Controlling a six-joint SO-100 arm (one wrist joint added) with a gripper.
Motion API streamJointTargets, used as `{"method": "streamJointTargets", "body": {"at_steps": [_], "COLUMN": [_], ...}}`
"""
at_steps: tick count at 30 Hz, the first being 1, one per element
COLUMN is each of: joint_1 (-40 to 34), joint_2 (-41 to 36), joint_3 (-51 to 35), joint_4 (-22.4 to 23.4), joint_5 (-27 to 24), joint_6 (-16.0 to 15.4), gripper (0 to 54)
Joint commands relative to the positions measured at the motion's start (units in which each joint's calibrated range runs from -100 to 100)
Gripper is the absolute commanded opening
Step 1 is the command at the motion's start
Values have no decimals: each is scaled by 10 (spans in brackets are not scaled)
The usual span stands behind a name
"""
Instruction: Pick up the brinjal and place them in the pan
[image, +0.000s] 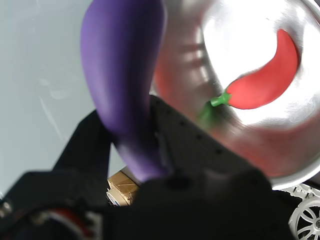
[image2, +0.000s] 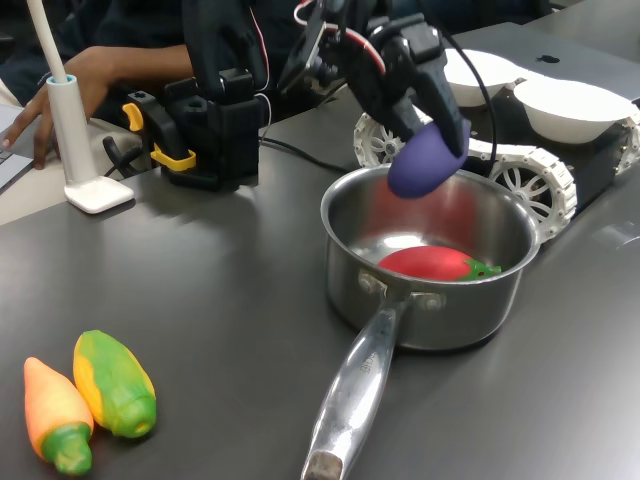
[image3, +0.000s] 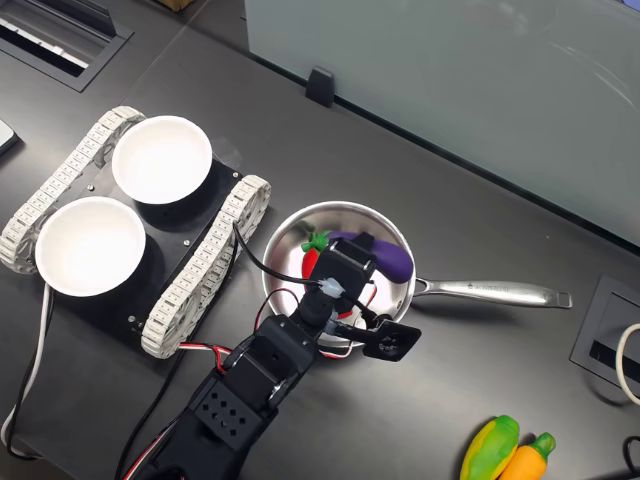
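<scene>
Dark bench (image2: 200, 270) carries everything; no edge of it is close to the work.

Tracked base (image3: 190, 275) with two white bowls (image3: 160, 158) sits just beside the pan, on the second exterior view's left.

Pan (image2: 345, 225): steel, deep, upright, long handle (image2: 355, 385) pointing toward the camera in the first exterior view. A red chilli-shaped toy (image2: 430, 264) with a green stem already lies on its floor.

Gripper (image2: 425, 105): fingers closed on the brinjal (image2: 425, 160), gripping its upper part; the rounded lower end hangs free. The brinjal is held in the air above the pan's opening, close to the handle-side rim and not touching the pan. The wrist view shows it partly over the rim, the pan floor off to one side.

Two toy vegetables, one yellow-green (image2: 115, 382) and one orange (image2: 55, 412), lie side by side near the front of the bench.

Risks, as judged:
- Releasing here may clip the handle-side rim, so the brinjal bounces out away from the tracked base.
- It could land on the red toy and roll; the deep wall probably contains it.
- Lowering further risks a finger knocking the rim and shifting the pan.
- The hold is off-centre, so the brinjal may swing or slip early.
</scene>
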Motion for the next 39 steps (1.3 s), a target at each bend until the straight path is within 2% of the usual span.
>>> {"method": "streamJointTargets", "body": {"at_steps": [1, 16, 23, 24, 25, 29, 30, 35, 39], "joint_1": [-13, -8, 3, 1, -2, -3, -3, -13, -18], "joint_2": [-49, -57, -58, -54, -47, -49, -50, -50, -54], "joint_3": [12, 67, 56, 46, 17, 24, 26, 28, 31], "joint_4": [-53, -70, -47, -35, -4, 1, 1, 18, 25], "joint_5": [-4, -5, 0, 1, 0, 1, 0, 7, 7], "joint_6": [8, 10, 10, 10, 10, 10, 10, 11, 17], "gripper": [0, 1, 91, 96, 114, 126, 162, 209, 267]}}
